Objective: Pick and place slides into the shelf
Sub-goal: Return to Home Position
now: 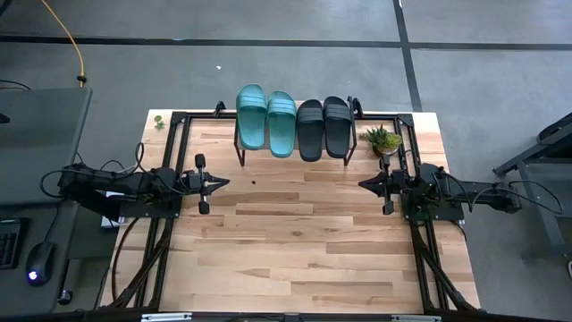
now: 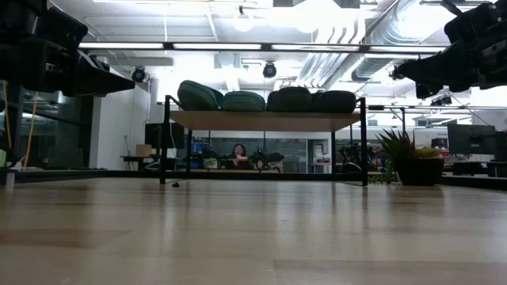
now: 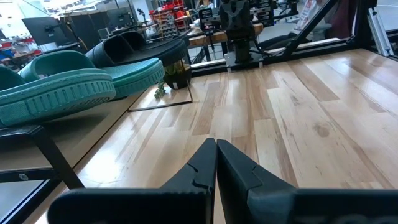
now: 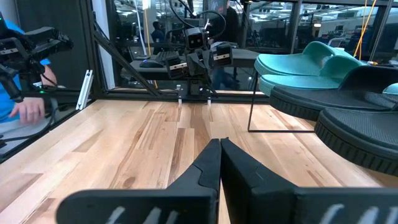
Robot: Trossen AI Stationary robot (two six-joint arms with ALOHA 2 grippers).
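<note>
Two teal slides (image 1: 266, 120) and two black slides (image 1: 323, 127) lie side by side, soles down, on the shelf (image 1: 290, 148) at the table's far edge; the low view shows them in a row on the plank (image 2: 261, 120). The teal pair (image 3: 68, 87) and black pair (image 4: 348, 112) also show in the wrist views. My left gripper (image 1: 223, 183) hovers shut over the table's left side, pointing right. My right gripper (image 1: 362, 183) hovers shut over the right side, pointing left. Neither touches anything.
A small potted plant (image 1: 384, 140) stands right of the shelf, near the right arm. A black frame (image 1: 170, 161) runs along the table's sides. A person sits beyond the table (image 2: 238, 154), and another person's hand (image 4: 25, 109) shows in the right wrist view.
</note>
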